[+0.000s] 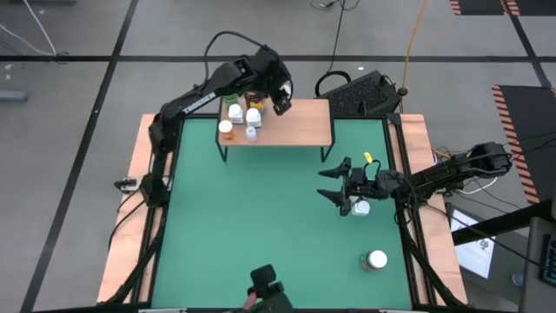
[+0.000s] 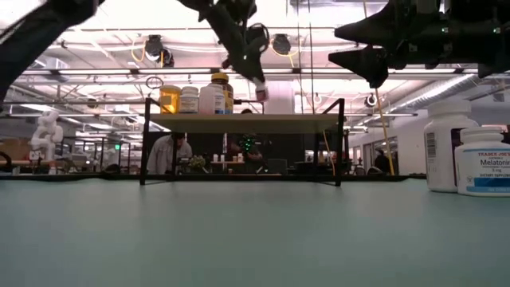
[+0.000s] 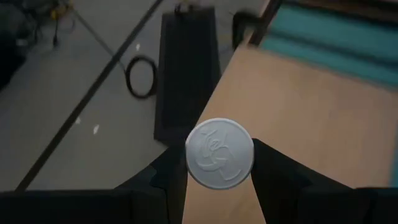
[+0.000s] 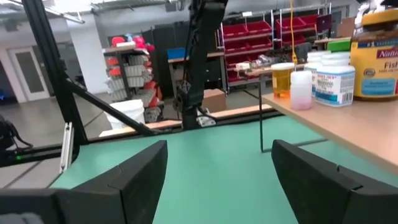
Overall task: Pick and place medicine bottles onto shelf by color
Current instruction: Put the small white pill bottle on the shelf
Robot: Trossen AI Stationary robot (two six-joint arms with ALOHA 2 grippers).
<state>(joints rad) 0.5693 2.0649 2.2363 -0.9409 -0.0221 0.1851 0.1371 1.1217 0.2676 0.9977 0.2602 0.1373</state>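
Note:
The shelf (image 1: 291, 124) is a light-wood board on black legs at the far side of the green mat. Several medicine bottles (image 1: 241, 117) stand on its left end; the low view shows them as a row (image 2: 199, 98). My left gripper (image 1: 281, 101) hangs over the shelf's far edge, shut on a small white-capped bottle (image 3: 219, 152), which the low view shows below the fingers (image 2: 260, 91). My right gripper (image 1: 341, 186) stands open above the mat right of the middle, nothing between its fingers. A white bottle (image 1: 360, 207) stands beside it on the mat. My left gripper pinches the small bottle between its two fingers, one on each side of the round white cap (image 3: 194, 167). The cap's top faces the wrist and hides the body. The fingers slant down from the table's left. The bottle is lifted clear above the shelf board (image 3: 311, 118).
A second bottle with a white lid (image 1: 375, 259) stands on the mat near the front right; both mat bottles show large in the low view (image 2: 450, 143). The shelf's right half (image 1: 308, 130) is bare. A black panel (image 1: 365, 91) lies behind the shelf. A person (image 2: 169, 151) stands beyond the table.

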